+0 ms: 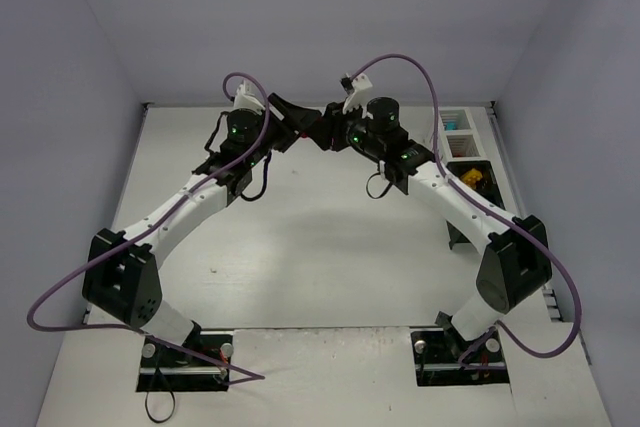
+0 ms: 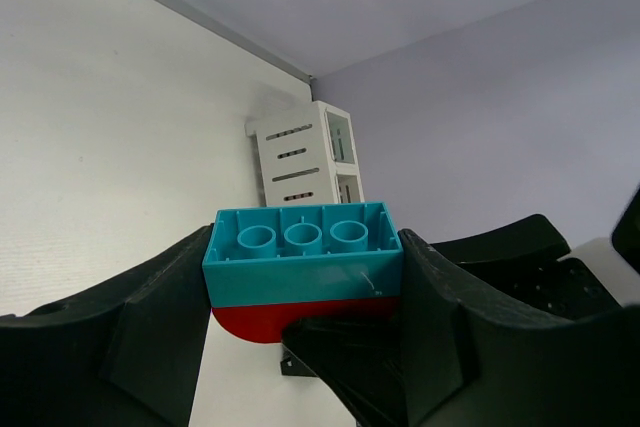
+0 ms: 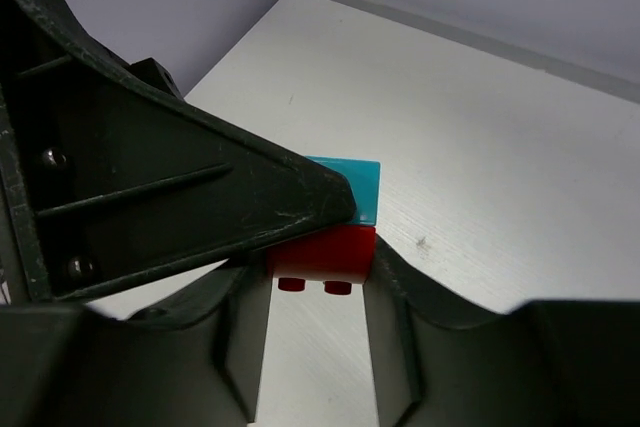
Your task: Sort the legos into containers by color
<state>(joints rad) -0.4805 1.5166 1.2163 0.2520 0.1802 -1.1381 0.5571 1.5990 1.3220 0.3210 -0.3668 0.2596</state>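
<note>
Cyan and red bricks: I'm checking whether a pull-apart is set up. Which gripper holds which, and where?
The left gripper clamps the cyan brick by its short ends; the right gripper pinches the red brick by its two opposite sides.

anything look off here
Yes: a cyan brick and a red brick are stuck together, the cyan one gripped in the left jaws and the red one between the right jaws. Two colours joined can't be sorted as one.

A flat white table, a row of small bins on its far right side, a white bin at the back, black bins joined on in front of it, two arm bases bolted on at the near edge.
</note>
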